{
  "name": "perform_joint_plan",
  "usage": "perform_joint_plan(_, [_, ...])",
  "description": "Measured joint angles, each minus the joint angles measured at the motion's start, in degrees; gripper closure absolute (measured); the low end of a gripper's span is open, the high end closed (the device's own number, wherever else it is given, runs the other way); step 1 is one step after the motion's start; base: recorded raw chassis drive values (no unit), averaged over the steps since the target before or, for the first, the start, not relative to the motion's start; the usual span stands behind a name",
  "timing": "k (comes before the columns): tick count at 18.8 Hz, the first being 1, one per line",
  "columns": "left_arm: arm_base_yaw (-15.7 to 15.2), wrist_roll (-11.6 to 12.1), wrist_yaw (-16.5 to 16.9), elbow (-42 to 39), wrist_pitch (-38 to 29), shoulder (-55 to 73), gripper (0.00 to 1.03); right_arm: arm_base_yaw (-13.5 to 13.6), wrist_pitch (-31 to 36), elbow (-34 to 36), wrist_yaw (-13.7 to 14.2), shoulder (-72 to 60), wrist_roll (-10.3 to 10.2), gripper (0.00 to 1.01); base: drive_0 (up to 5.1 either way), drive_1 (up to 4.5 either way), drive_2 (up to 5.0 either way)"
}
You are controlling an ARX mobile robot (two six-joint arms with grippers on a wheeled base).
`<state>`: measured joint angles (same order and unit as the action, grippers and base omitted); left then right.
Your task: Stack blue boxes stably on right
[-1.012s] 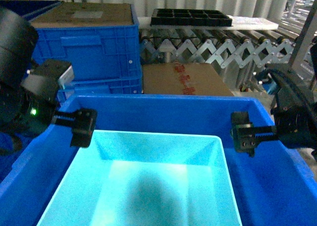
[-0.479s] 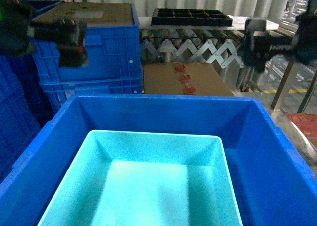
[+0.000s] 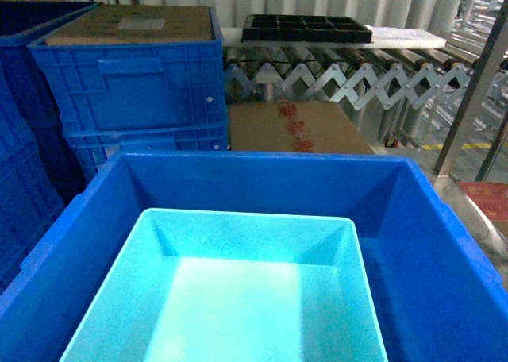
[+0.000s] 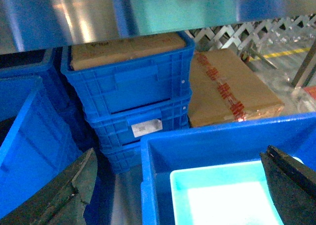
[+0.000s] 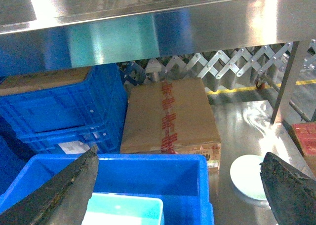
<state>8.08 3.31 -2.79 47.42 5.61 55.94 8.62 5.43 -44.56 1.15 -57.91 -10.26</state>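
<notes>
Inside the big blue crate (image 3: 429, 243), against its near-left corner, sits the turquoise tub (image 3: 238, 298). Neither gripper shows from my head camera. My left gripper (image 4: 173, 185) and right gripper (image 5: 177, 190) both hang spread wide above the crate, holding nothing.

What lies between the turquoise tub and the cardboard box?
In the head view, only the blue crate's back wall separates the tub from the cardboard box.
</notes>
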Motion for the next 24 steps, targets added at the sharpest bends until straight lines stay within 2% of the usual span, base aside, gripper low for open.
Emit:
perform_joint_plan(3, [-0.3, -1.4, 0.0, -0.9, -0.8, -0.6, 0.05, 0.0, 0.2, 0.3, 0.3, -0.2, 0.1, 0.03, 0.0, 0.0, 0.0])
perform_joint_plan(4, [-0.1, -1.7, -1.4, -2.6, -6.6, -1.0, 0.09, 0.5, 5.1, 1.7, 2.4, 0.0, 1.5, 0.07, 0.0, 0.0, 0.0])
perform_joint_plan(5, [-0.3, -2.1, -4.0, -8.5, -16.8, -3.8, 0.21, 0.3, 13.5, 7.6, 6.3, 2.8, 5.6, 0.21, 0.0, 0.0, 0.0])
perform_joint_plan(6, [-1.4, -2.7, -3.9, -15.6, -23.1, -7.1, 0.36, -1.1, 17.0, 13.9, 6.3, 5.7, 7.8, 0.36, 0.0, 0.0, 0.0])
perform_joint_plan(7, [-2.3, -2.9, -3.4, -20.5, -25.7, -9.3, 0.5, -2.1, 18.8, 18.4, 5.9, 7.8, 8.8, 0.5, 0.0, 0.0, 0.0])
perform_joint_plan(9, [-3.5, -3.0, -1.8, -27.9, -28.2, -13.4, 0.79, -3.5, 21.1, 25.3, 4.0, 12.2, 9.5, 0.8, 0.0, 0.0, 0.0])
perform_joint_plan(10, [-6.8, -2.9, 1.9, -30.5, -28.9, -15.5, 0.92, -4.2, 21.6, 27.9, 3.4, 14.2, 9.7, 0.93, 0.0, 0.0, 0.0])
perform_joint_plan(11, [-8.4, -3.2, 2.0, -32.7, -29.3, -17.4, 1.01, -7.4, 21.7, 30.4, -0.1, 16.5, 10.1, 0.99, 0.0, 0.0, 0.0])
perform_joint_plan(12, [-8.2, -3.3, 2.7, -35.0, -29.6, -19.5, 1.01, -9.1, 21.7, 32.4, -0.5, 18.2, 10.1, 0.99, 0.0, 0.0, 0.0])
perform_joint_plan(18, [-7.9, -3.3, 2.8, -42.7, -26.3, -30.1, 1.01, -8.6, 17.7, 40.1, -1.0, 30.0, 10.1, 0.99, 0.0, 0.0, 0.0])
perform_joint_plan(24, [-7.9, -3.3, 2.8, -45.0, -21.7, -37.3, 1.01, -8.6, 12.5, 42.3, -1.0, 37.5, 10.1, 0.99, 0.0, 0.0, 0.0])
